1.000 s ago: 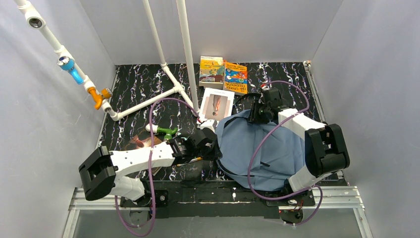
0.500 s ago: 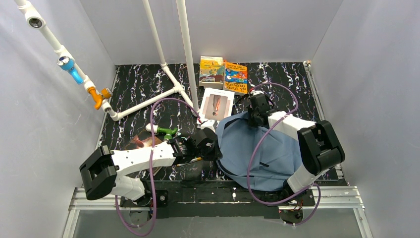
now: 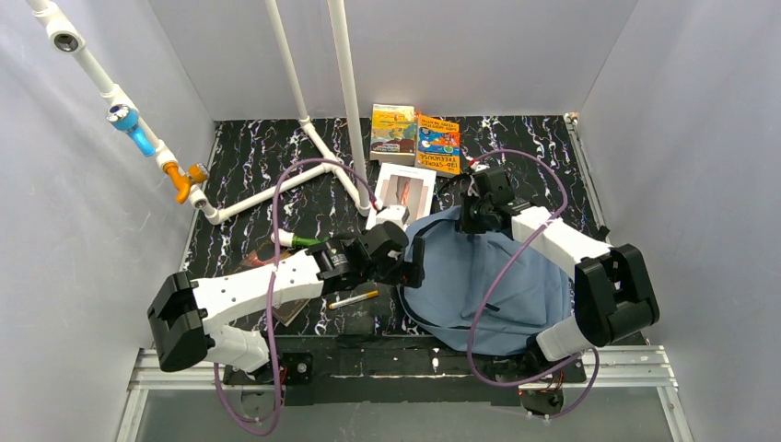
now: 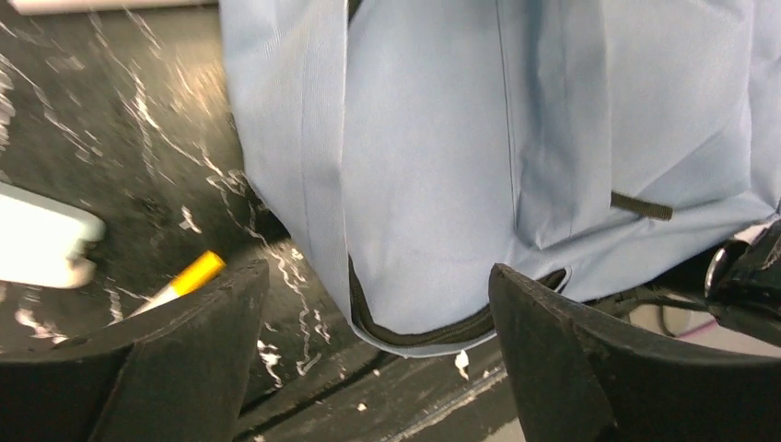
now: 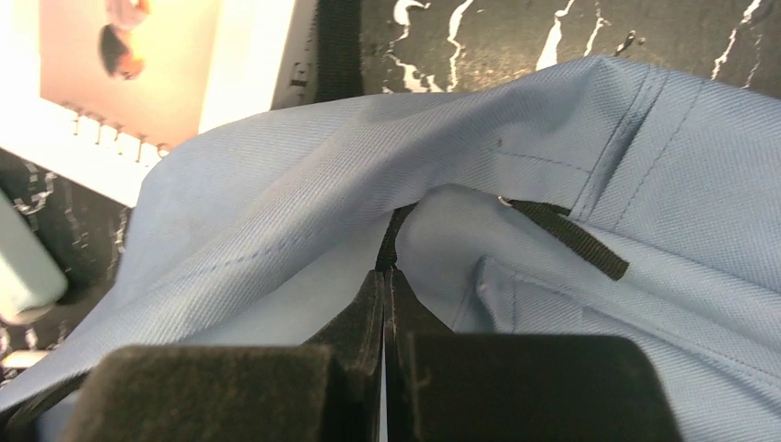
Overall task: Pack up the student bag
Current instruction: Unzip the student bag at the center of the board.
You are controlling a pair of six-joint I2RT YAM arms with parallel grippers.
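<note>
Zero gap: right gripper (image 5: 385, 273) seemingly pinches student bag (image 5: 276, 207).

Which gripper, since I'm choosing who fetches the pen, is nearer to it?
Left. The left gripper hovers open at the bag's left edge, with the pen lying just beside it. The right gripper is across the bag, pinching its far edge.

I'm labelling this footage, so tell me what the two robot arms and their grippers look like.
The left arm and right arm have white shells with chunky black joint blocks. A purple cable loops along each. The left gripper and right gripper have matte black, wedge-shaped fingers.
</note>
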